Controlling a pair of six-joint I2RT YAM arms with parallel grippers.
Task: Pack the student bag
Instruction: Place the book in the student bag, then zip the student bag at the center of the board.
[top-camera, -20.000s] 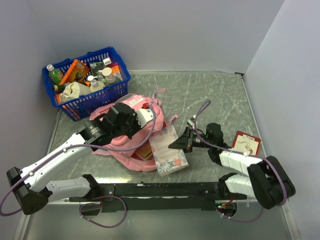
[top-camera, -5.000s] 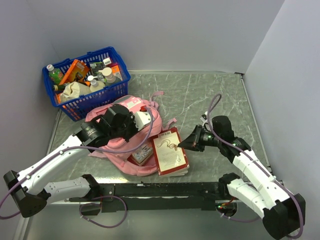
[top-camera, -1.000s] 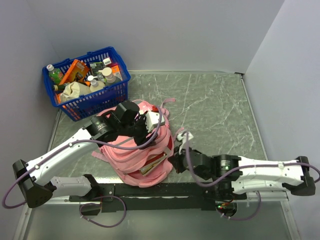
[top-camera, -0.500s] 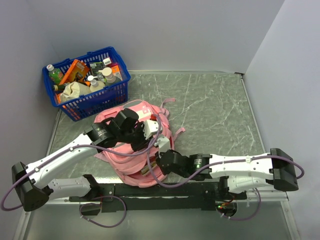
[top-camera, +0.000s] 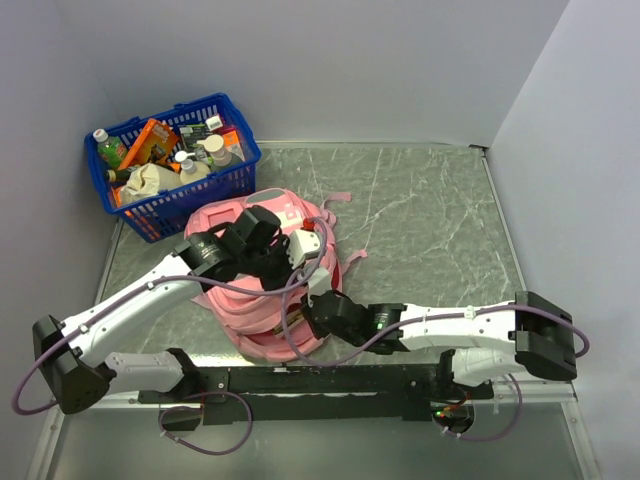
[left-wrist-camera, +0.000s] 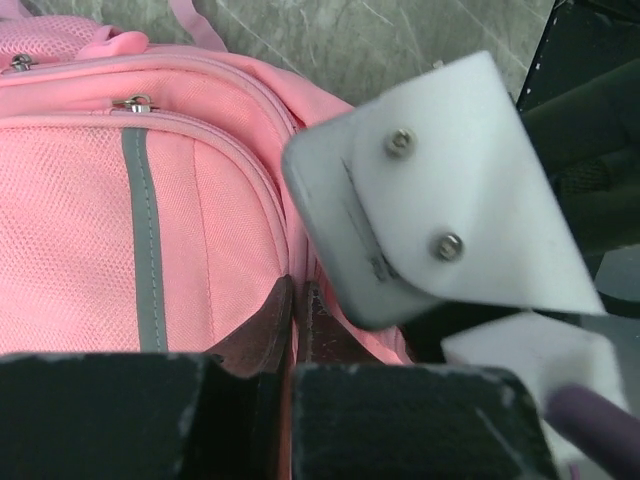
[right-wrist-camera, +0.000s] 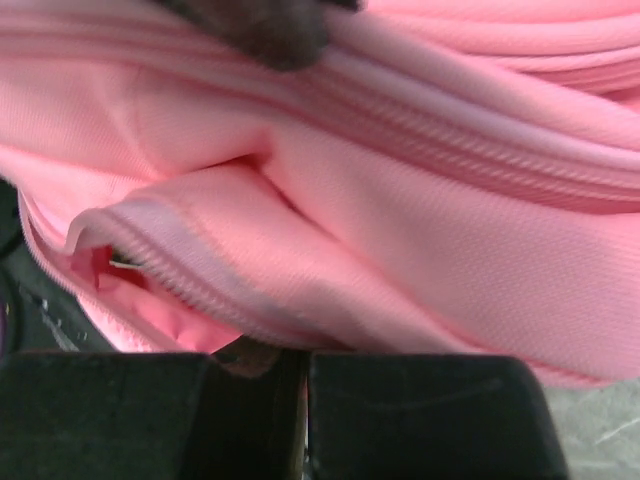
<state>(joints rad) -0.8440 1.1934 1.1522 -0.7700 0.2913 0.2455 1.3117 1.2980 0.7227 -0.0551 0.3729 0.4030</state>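
The student bag (top-camera: 243, 303) is a soft pink backpack, bunched up at the table's near left. My left gripper (top-camera: 300, 262) is shut on a fold of its pink fabric by the zips; the left wrist view shows the pads (left-wrist-camera: 268, 325) pinching that fold (left-wrist-camera: 295, 300) beside the grey stripe (left-wrist-camera: 140, 230). My right gripper (top-camera: 318, 312) is pressed against the bag's near right edge. In the right wrist view its fingers (right-wrist-camera: 250, 395) are together under a zip-edged fold of the bag (right-wrist-camera: 400, 230), their tips hidden by fabric. A book's tan edge shows in the bag's lower fold.
A blue plastic basket (top-camera: 150, 215) full of bottles and packets stands at the back left, close behind the bag. The right arm (top-camera: 450, 325) lies low across the table's near edge. A white plate with two screws (left-wrist-camera: 430, 200) fills the right of the left wrist view.
My right gripper has slid further left along the bag's near edge. The book edge that stuck out of the bag still shows. The bag has bunched up more under my left gripper.
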